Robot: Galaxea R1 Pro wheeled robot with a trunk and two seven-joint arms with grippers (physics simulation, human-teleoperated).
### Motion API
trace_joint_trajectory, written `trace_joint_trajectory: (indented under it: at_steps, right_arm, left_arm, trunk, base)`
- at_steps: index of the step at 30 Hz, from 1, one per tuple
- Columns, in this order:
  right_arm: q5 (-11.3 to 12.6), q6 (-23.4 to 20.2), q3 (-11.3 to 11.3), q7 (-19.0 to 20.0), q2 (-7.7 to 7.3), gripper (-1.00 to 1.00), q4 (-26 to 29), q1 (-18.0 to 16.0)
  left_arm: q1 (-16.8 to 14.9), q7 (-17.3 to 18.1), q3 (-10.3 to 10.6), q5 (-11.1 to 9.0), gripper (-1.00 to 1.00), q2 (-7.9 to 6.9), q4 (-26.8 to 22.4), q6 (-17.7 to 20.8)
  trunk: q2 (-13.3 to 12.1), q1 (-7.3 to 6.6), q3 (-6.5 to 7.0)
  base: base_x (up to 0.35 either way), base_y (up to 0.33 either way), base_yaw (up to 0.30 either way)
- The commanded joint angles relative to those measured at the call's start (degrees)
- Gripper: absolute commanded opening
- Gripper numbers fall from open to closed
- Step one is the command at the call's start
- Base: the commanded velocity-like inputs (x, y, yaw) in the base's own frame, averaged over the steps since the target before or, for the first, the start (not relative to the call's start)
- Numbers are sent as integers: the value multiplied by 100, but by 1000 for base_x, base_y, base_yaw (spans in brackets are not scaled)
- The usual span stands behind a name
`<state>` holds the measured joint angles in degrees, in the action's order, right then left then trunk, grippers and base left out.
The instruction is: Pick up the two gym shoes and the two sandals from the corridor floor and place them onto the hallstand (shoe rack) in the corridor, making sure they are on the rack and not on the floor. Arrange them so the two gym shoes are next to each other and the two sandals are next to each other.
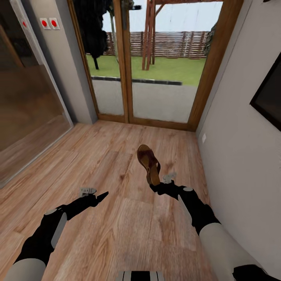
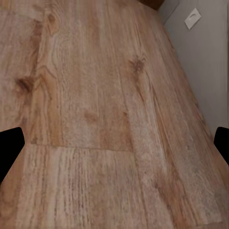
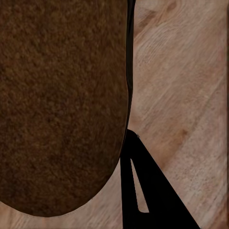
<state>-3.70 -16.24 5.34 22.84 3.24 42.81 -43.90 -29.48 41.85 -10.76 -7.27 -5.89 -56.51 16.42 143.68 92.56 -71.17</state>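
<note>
Right tool (image 1: 155,186) grips sandal (image 1: 148,160) heel near wall (image 1: 234,156)

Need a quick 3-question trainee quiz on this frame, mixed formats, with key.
1. True or false: the right gripper is at the heel of the sandal.
2. The left gripper is: A) holding a sneaker B) empty over the floor C) on a shelf.
3. Fill in: beyond the sandal stands a glass ____ with a wooden frame.

Key: 1 true; 2 B; 3 door.

Black forearms, grey upper sleeves, black pincers.
</note>
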Motion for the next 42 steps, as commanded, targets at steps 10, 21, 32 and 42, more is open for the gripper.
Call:
trace_joint_trajectory:
  at_steps: [10, 21, 32, 42]
  right_arm:
    - [-43, -28, -7, 26, 1, -100, 8, 2]
    - [-43, -28, -7, 27, 1, -100, 8, 4]
    - [-43, -28, -7, 28, 1, -100, 8, 3]
    - [-43, -28, -7, 28, 1, -100, 8, 1]
  left_arm:
    - [-5, 16, -5, -47, 100, 0, 0, 55]
    - [-3, 16, -10, -47, 100, 0, 0, 55]
    - [-4, 16, -8, -47, 100, 0, 0, 55]
    - [-4, 16, -7, -47, 100, 0, 0, 55]
  trunk:
    - [-12, -26, 312]
    - [-27, -55, 659]
    - [-42, -83, 1006]
    - [-365, -264, 1288]
  base:
    - [0, 0, 0]
    - [0, 0, 0]
    - [0, 0, 0]
    - [0, 0, 0]
